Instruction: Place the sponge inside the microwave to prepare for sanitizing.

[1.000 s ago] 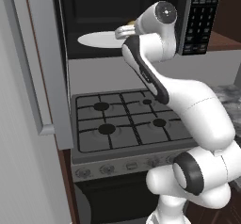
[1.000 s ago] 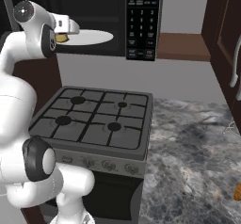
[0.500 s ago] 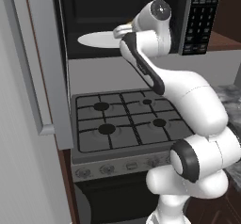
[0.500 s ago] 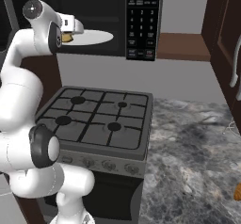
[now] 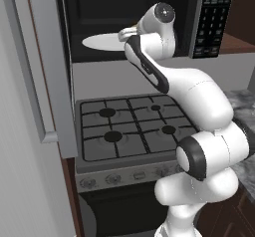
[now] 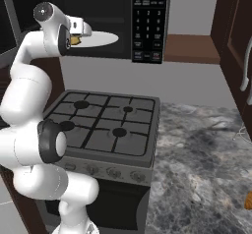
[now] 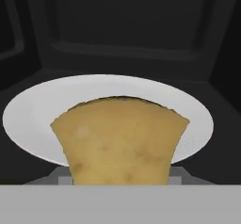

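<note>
At the microwave [image 6: 113, 12] mouth, claw [image 6: 75, 39] grips sponge [image 7: 120, 140] above turntable plate [image 7: 33, 119].

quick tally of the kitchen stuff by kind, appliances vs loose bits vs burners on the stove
Appliances: 2, the microwave and the gas stove.
Loose items: 2, the sponge and the white turntable plate.
Stove burners: 4.
Total: 8.

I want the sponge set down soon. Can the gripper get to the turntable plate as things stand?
Probably yes: the microwave door stands open, and the gripper, holding the sponge, is at the edge of the plate with nothing between.
</note>
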